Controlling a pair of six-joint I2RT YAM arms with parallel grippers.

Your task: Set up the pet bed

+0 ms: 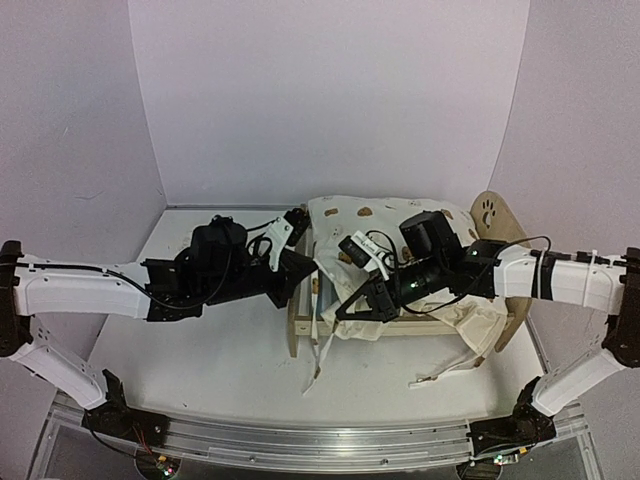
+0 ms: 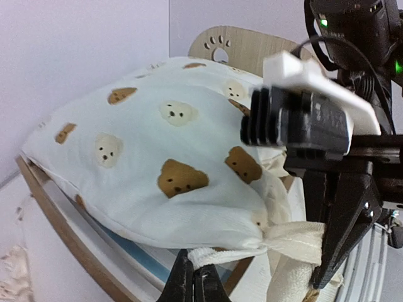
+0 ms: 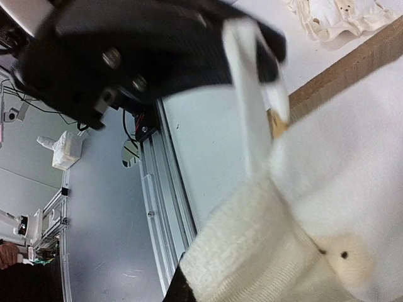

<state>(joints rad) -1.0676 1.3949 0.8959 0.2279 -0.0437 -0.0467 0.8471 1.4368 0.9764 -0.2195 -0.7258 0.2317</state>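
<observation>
On the table (image 1: 200,365), on the right arm's side: the pet bed (image 1: 297,330). Stands upright on its wooden legs, with the rounded headboard (image 1: 502,230) and its paw-print cutout at the right end. Shows a strip of blue-and-white striped fabric (image 2: 141,242) under the load, most clearly in the left wrist view.

Over the bed, covering nearly all of its base: a cream bear-print cushion (image 1: 365,215), bulging up toward the bed's back rail and headboard. Over the bed's front right corner, the cushion's ruffled edge (image 1: 478,322), draped and sagging. Below the bed's front rail, loose ties (image 1: 445,378) trailing on the table.

At the bed's left end, the left gripper (image 1: 303,268). Pinches, jaws together, a cream tie (image 2: 203,256) at the cushion's corner. Just beside it, above the bed's front left part, the right gripper (image 1: 347,308), its arm stretched across the bed from the headboard side. Clamps shut on the bunched corner of the cushion, right next to the tie.
</observation>
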